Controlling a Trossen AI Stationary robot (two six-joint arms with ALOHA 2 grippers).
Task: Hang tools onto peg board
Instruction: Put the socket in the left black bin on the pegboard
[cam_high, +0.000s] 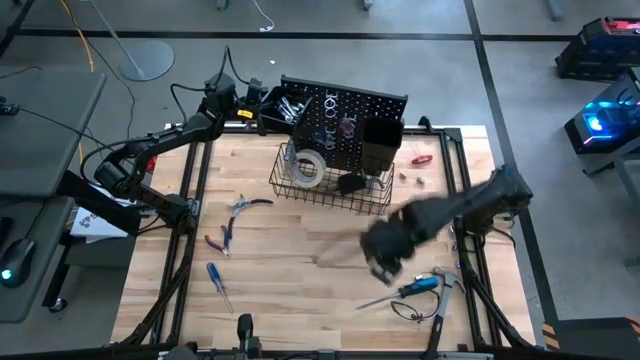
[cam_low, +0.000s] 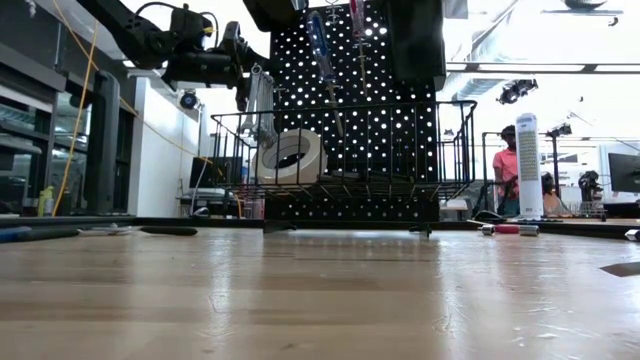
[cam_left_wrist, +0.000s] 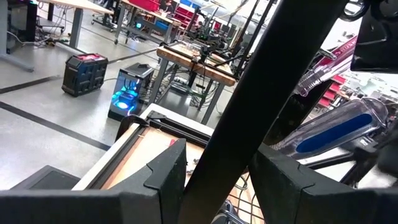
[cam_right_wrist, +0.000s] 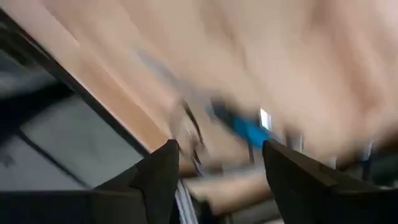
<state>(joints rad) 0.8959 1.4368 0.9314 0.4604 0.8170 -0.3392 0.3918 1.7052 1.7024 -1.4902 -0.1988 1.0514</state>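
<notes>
Left claw (cam_high: 238, 103) was up at the left edge of the peg board (cam_high: 350, 108), next to a bin. Couldn't tell whether it had hold of anything. Well below it, pliers (cam_high: 221, 240) and a screwdriver (cam_high: 218, 284) lay on the tabletop (cam_high: 300, 300).

Right claw (cam_high: 385, 262) was moving fast well above the tabletop, gaping wide with nothing in it. Just off to its right lay the blue screwdriver (cam_high: 418, 287), with the hammer (cam_high: 443, 300) touching or nearly touching it on the far side.

My guess is the blue one's next. It should be light and stiff, but the handle looks like smooth plastic and the thin shaft would roll, so I'd pinch across the fat middle of the handle, not the metal. The hammer's a different beast: it's head-heavy, so I'd grab close to the head or it'll swing down. The cable loop right by them might snag too.
</notes>
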